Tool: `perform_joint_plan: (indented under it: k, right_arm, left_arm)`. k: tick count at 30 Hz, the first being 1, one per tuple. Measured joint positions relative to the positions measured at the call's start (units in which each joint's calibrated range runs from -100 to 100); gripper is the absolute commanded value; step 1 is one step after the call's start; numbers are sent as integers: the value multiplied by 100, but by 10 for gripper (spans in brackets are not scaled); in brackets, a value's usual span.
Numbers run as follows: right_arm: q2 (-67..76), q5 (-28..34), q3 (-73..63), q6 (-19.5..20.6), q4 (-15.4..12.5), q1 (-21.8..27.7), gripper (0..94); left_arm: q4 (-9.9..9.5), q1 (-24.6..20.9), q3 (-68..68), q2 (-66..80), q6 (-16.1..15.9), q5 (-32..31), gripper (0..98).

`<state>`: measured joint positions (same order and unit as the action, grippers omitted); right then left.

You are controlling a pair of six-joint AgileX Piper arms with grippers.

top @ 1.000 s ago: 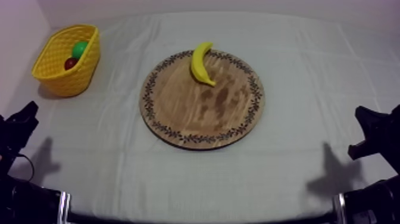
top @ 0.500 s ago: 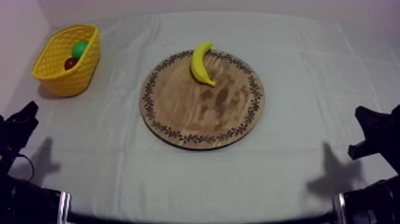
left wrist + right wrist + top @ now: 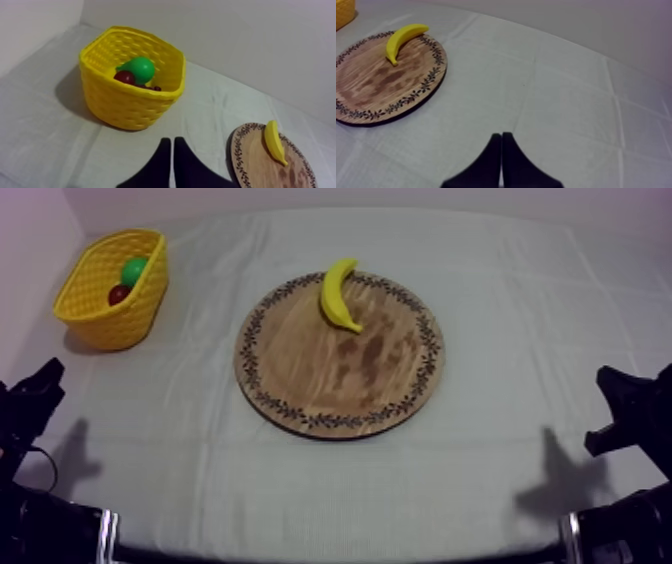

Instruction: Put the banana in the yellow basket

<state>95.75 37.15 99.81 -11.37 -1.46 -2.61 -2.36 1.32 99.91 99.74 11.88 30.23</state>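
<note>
So the banana (image 3: 339,294) sits untouched at the far rim of the wooden board (image 3: 340,388). The yellow basket (image 3: 100,323) is well off left, with a pear (image 3: 140,69) and a small red fruit (image 3: 124,77) inside. The left gripper (image 3: 172,143) and right gripper (image 3: 501,135) hover well above the table, fingers pressed together on nothing, so I'd guess nothing's started.

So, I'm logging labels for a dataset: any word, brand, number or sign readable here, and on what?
None: no text is readable.
The wooden board bears only a leafy pattern round its rim, no letters.
The yellow basket, the banana and the cloth carry no label.
</note>
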Motion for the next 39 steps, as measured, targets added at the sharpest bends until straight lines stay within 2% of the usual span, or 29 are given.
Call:
perform_joint_plan:
  k: [19,26,33,36,39]
  right_arm:
    - [0,0,0,0,0,0,3]
    - [0,0,0,0,0,0,3]
    - [0,0,0,0,0,0,3]
    - [0,0,0,0,0,0,3]
    - [0,8,0,0,0,0,3]
  left_arm:
    - [-10,-14,0,0,55,56,6]
    - [-16,-50,-19,0,309,231,2]
    - [-2,-68,-7,0,198,156,1]
    - [122,-40,-7,-50,265,-30,0]
    - [436,5,-45,-263,189,-340,0]
